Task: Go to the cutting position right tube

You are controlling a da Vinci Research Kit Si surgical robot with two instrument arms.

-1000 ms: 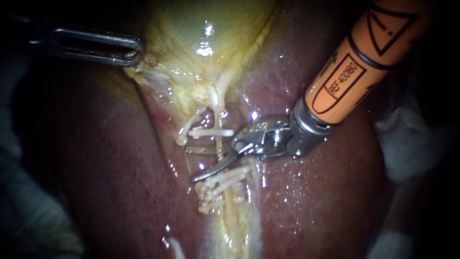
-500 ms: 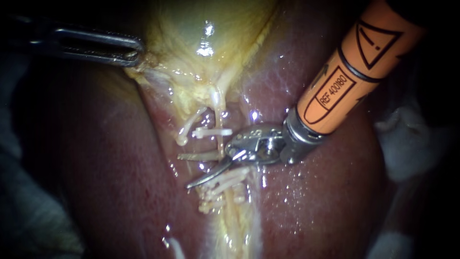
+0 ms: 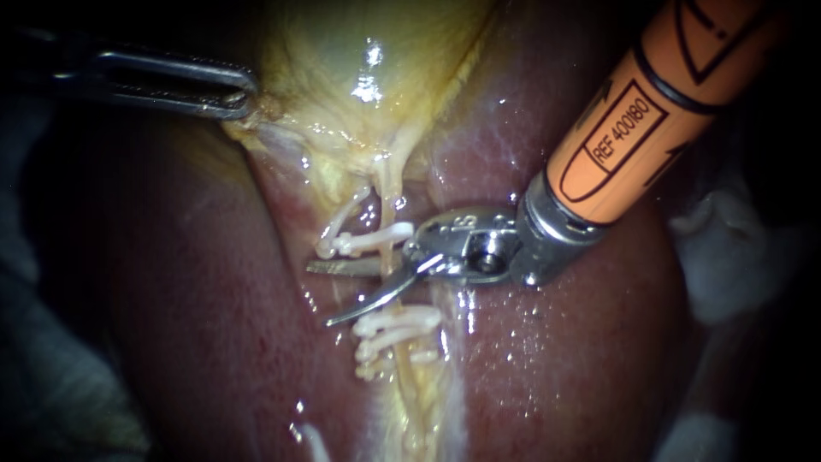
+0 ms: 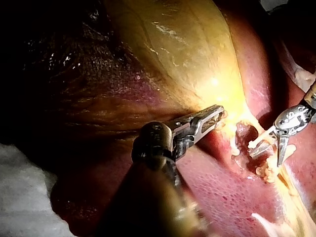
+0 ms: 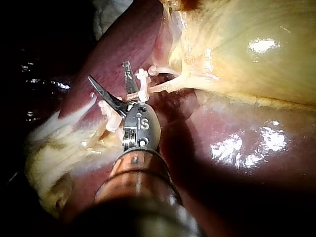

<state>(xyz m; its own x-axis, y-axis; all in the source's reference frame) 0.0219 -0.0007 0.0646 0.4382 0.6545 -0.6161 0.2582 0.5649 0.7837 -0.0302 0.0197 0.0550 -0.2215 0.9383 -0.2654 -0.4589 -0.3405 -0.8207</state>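
The endoscope view shows the right tube (image 3: pixel 389 255) between my right instrument's (image 3: pixel 321 295) wide-open blades (clips (image 3: pixel 376 239) either side). The left wrist view shows my left instrument (image 4: pixel 217 114) pinching the gallbladder (image 4: pixel 187 44).

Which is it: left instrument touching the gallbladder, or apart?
Touching. In the left wrist view the left instrument grips the gallbladder edge between its jaws; no gap.

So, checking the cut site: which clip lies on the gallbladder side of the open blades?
The lone clip beside the upper blade of the right instrument; the other clips bunch past its lower blade.
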